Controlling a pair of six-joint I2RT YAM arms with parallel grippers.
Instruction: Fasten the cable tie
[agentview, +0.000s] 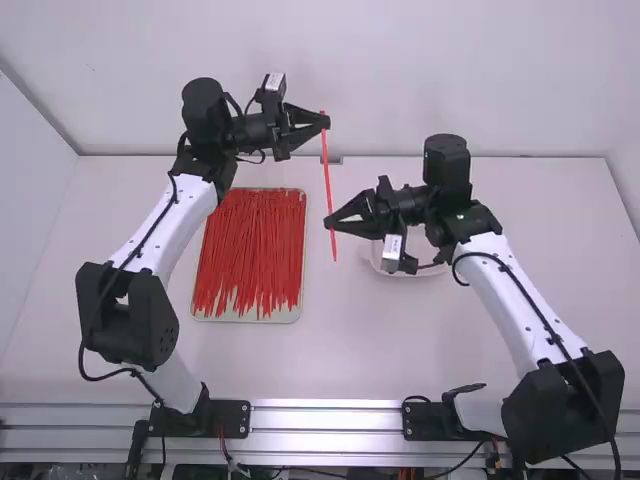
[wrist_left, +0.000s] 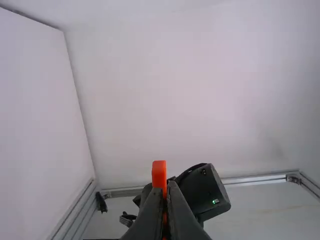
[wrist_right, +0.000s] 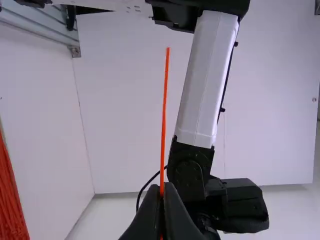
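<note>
Red cable tie, thin & straight, spans btwn both grippers above the table in high view; left gripper clamped on its far end, right gripper clamped nearer the other end; tray of matching red ties lies beside. Left wrist view: fingers pinch the tie, squared orange-red end poking out. Right wrist view: fingers closed on the strap; long thin length runs away from them.

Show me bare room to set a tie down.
Bare: the table in front of tray and dish, and its far right corner. Crowded: between tray and dish, where left pincer and right pincer hold the cable tie.
</note>
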